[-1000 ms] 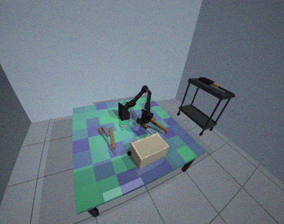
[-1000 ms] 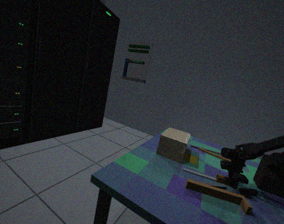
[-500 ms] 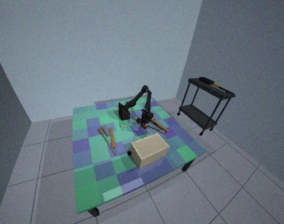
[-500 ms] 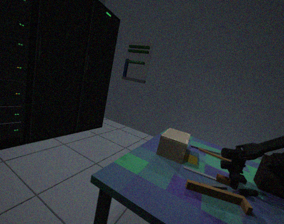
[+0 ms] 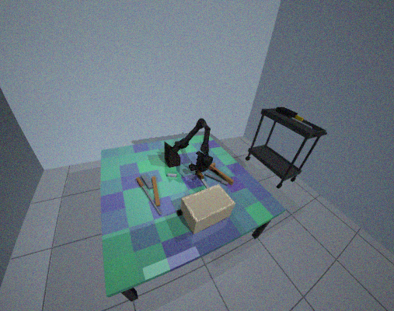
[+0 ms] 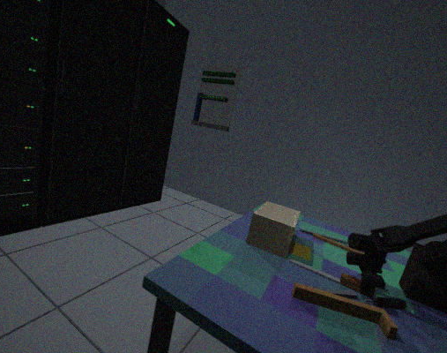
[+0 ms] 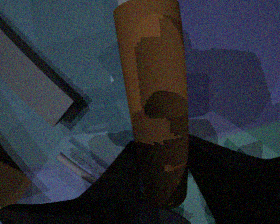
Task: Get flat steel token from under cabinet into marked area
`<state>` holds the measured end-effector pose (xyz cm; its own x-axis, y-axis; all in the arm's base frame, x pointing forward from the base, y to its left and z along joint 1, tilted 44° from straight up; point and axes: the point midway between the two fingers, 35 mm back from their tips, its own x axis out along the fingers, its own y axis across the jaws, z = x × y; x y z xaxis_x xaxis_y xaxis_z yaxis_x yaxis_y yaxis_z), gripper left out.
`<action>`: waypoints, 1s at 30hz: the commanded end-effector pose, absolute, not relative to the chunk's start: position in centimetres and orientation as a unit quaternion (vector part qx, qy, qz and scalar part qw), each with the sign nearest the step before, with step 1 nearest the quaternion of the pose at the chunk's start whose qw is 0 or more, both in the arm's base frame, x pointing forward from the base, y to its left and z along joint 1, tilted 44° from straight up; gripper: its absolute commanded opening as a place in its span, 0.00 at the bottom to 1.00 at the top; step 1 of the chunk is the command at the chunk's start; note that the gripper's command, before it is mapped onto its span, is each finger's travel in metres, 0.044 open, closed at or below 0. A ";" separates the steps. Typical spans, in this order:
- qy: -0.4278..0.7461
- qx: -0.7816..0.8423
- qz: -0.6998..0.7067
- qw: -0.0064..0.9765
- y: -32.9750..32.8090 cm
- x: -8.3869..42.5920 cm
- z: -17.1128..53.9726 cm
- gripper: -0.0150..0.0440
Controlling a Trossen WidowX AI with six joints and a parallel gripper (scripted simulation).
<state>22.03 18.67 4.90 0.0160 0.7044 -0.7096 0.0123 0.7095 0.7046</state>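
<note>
My gripper (image 5: 199,171) (image 6: 367,286) (image 7: 157,141) is shut on the orange-brown handle (image 6: 350,281) (image 7: 151,65) of a tool. The tool's thin grey rod (image 5: 206,183) (image 6: 316,270) points toward the cabinet, low over the table; whether it touches the table is unclear. The cabinet, a beige box (image 5: 207,207) (image 6: 271,231), stands ahead of the gripper. A dim yellow-brown patch (image 6: 302,251) shows beside its robot-facing side; I cannot tell whether it is the marked area. I cannot make out the steel token or the vent slots.
An L-shaped wooden piece (image 5: 223,175) (image 6: 337,304) lies beside the held tool, with a thin dark bar (image 5: 217,179) near it. Across the table lie a long-rod tool (image 5: 149,196), a wooden-handled piece (image 5: 156,191) and a small pale cylinder (image 5: 172,175). A black knob (image 5: 179,212) is beside the cabinet.
</note>
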 end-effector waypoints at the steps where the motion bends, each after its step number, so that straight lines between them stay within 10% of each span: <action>1: 0.653 0.288 0.252 0.654 18.6 22.2 5.0 0.25; 14: 0.664 0.318 0.221 0.640 18.6 22.1 5.0 0.25; 21: 0.664 0.313 0.225 0.640 18.7 22.0 4.9 0.57; 30: 0.662 0.314 0.225 0.642 18.7 22.0 4.9 0.71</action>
